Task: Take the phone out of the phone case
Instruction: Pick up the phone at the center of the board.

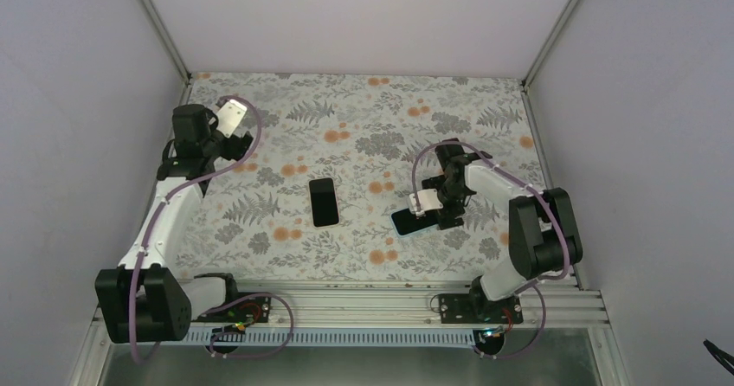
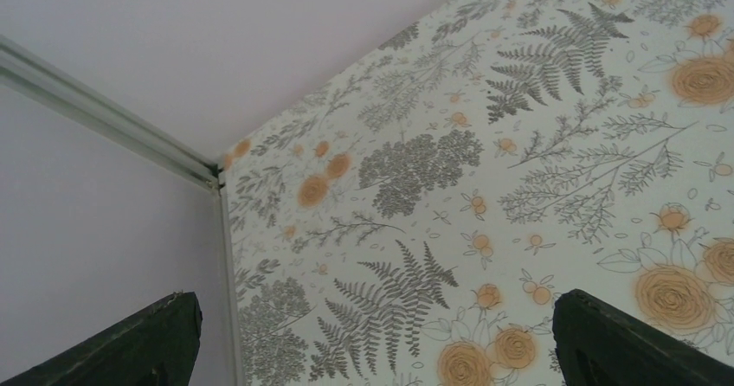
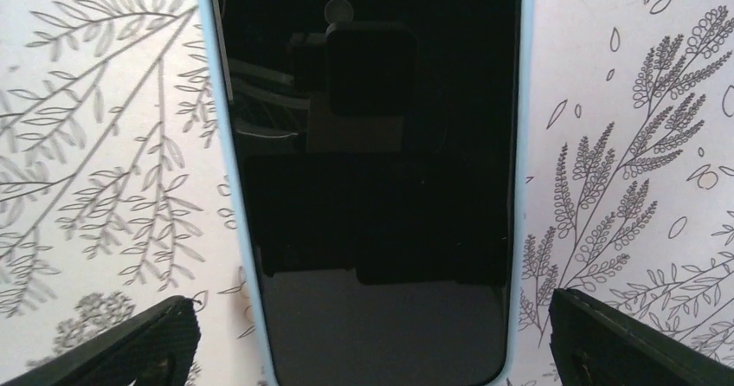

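A phone with a dark screen sits in a light blue case [image 3: 372, 187] and lies flat on the flowered table, screen up. In the top view it [image 1: 403, 222] lies right of centre. My right gripper [image 3: 374, 351] is open just above its near end, with one finger [image 3: 130, 347] on each side and clear of the case edges. In the top view this gripper [image 1: 435, 214] partly hides the phone. My left gripper [image 2: 372, 343] is open and empty, up near the table's far left corner [image 1: 203, 133].
A black phone-shaped slab [image 1: 325, 202] lies flat at the middle of the table, left of the cased phone. White walls with metal rails [image 2: 112, 122] close the table at the back and both sides.
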You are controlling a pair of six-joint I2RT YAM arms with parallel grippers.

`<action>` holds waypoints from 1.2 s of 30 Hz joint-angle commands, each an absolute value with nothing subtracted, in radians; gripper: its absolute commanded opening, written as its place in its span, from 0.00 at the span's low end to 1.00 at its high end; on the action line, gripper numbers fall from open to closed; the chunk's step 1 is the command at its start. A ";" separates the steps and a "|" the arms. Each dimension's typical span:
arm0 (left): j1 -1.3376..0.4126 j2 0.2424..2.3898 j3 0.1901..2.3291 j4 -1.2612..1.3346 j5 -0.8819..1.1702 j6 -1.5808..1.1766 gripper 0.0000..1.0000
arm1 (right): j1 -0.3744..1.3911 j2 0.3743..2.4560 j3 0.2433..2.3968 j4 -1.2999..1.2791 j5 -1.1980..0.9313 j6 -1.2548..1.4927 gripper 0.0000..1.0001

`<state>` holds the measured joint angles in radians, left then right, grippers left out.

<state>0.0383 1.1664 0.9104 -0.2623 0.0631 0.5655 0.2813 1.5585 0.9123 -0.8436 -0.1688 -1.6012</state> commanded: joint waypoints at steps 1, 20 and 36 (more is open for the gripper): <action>0.066 1.130 0.899 -0.232 0.100 0.572 1.00 | 0.289 1.591 0.930 -0.791 -0.173 -1.622 1.00; 0.089 1.260 1.056 -0.503 0.363 0.644 1.00 | 0.333 1.700 0.924 -0.725 -0.105 -1.582 0.67; 0.032 1.869 1.879 -1.132 0.945 0.551 1.00 | 0.391 1.465 0.952 -0.327 -0.363 -1.122 0.43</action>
